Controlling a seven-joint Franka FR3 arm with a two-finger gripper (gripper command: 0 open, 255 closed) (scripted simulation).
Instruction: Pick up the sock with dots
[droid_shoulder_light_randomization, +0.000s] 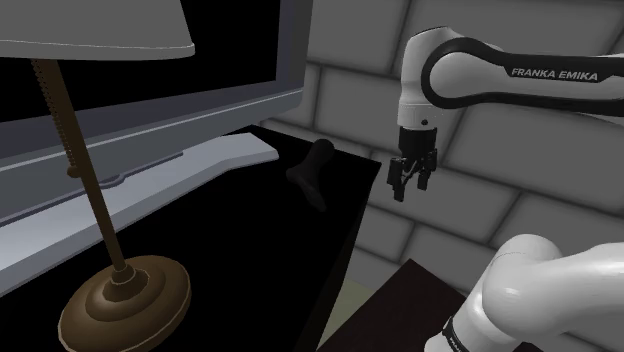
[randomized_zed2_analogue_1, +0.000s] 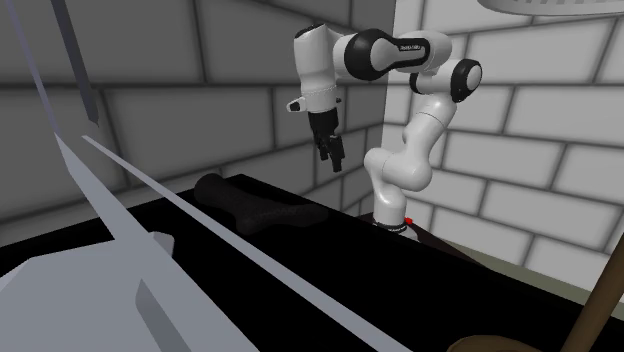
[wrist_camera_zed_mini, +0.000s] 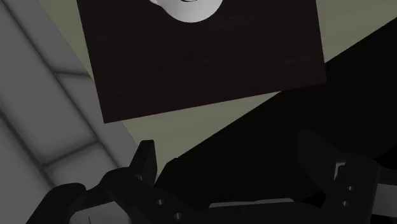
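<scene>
Where the worktop (droid_shoulder_light_randomization: 250, 265) sits nearest in the shoulder view, a lamp (droid_shoulder_light_randomization: 122, 298) stands on a round brown base. Behind it a grey-framed screen (droid_shoulder_light_randomization: 200, 112) runs along the worktop's long side.

Further out, the sock (droid_shoulder_light_randomization: 310, 172) lies flat near the worktop's far corner, close to the edge facing the stand (droid_shoulder_light_randomization: 415, 295). It reads plain dark and I can't make out dots. It's the only sock-like thing there, so I take it as the target. In the second exterior view the sock (randomized_zed2_analogue_1: 255, 207) is bent partway, with one end thicker and rounded.

Past that edge, as far as I can tell, the end effector (droid_shoulder_light_randomization: 411, 189) hangs above sock level. Its fingers (wrist_camera_zed_mini: 143, 165) stand wide apart with nothing between them. A grey block wall (droid_shoulder_light_randomization: 350, 80) is behind.

Handling, my guess: light, soft and limp, with no breakage worry, and it'll drape when lifted. Grip the thick end or the bend, where there's most bulk. The fingers should straddle the narrow width and come right down to the worktop surface. The thin flat parts risk a miss.
</scene>
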